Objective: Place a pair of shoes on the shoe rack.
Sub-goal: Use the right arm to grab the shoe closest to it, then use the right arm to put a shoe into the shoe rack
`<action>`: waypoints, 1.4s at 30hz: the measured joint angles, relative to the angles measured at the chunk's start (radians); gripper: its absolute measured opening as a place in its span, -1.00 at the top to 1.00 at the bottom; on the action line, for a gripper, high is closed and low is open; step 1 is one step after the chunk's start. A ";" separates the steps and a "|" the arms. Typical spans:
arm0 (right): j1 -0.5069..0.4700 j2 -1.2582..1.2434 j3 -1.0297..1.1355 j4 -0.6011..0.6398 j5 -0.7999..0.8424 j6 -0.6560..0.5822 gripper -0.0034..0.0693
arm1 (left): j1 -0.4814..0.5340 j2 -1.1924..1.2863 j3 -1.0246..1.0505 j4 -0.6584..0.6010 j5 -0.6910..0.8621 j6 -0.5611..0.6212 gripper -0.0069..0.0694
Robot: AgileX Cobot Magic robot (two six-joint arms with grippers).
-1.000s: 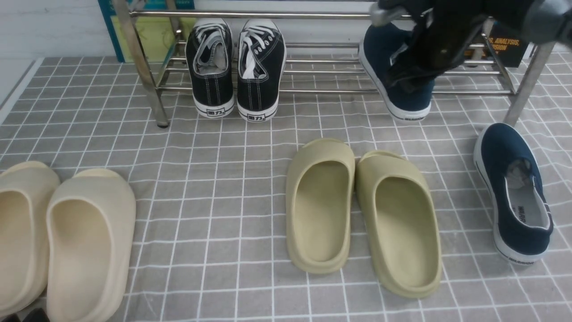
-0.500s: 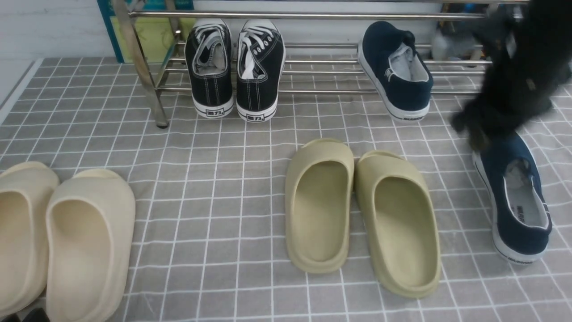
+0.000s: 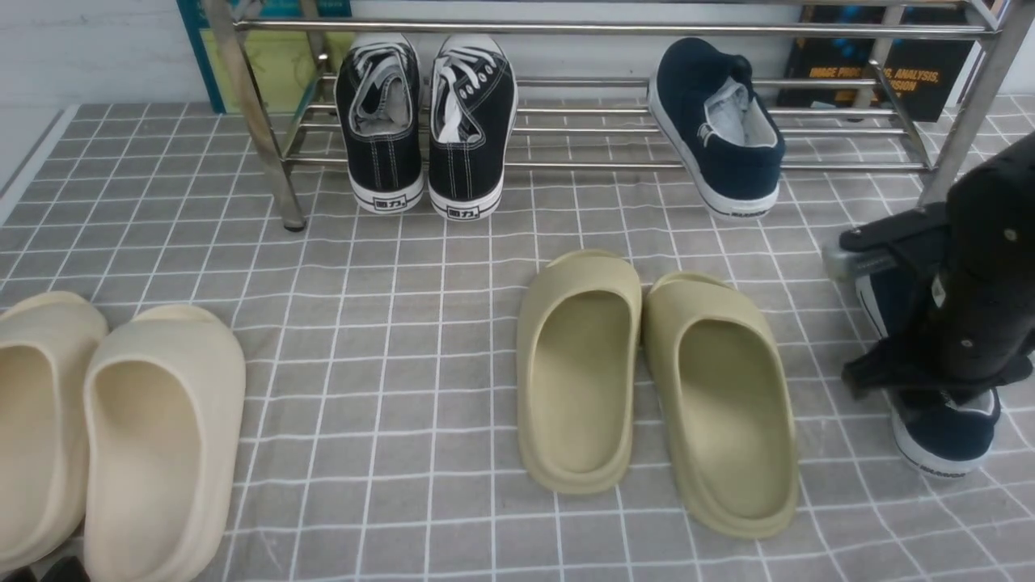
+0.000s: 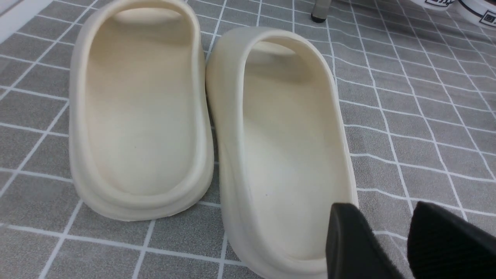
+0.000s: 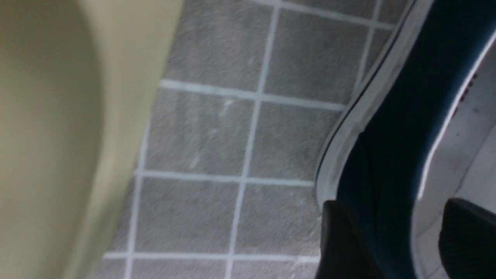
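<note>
Hovering over floor navy shoe point(image 3: 946, 440) — right jaws point(image 5: 391, 236) spread, empty, now away from racked navy shoe point(image 3: 716, 121).

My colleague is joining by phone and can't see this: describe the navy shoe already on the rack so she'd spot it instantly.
Find the long silver metal rack across the back. Toward the right of its lower bars sits a lone shoe, toe angled inward. Unlike the black lace-up pair further left, it's navy and laceless.
</note>
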 joint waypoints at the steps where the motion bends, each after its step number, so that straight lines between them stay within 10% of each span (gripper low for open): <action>1: -0.016 0.010 0.001 -0.007 -0.013 0.012 -0.12 | 0.000 0.000 0.000 0.000 0.000 0.000 0.19; 11: -0.044 0.080 0.001 0.015 -0.076 0.004 0.00 | 0.000 0.000 0.000 0.000 0.000 0.000 0.19; 18: -0.045 0.048 -0.001 0.069 -0.064 -0.111 0.81 | 0.000 0.000 0.000 0.000 0.000 0.000 0.19; 28: -0.037 -0.139 -0.166 0.256 0.047 -0.419 0.81 | 0.000 0.000 0.000 0.000 0.000 0.000 0.19; 42: -0.037 0.074 -0.392 0.160 0.146 -0.432 0.81 | 0.000 0.000 0.000 0.000 0.000 0.001 0.19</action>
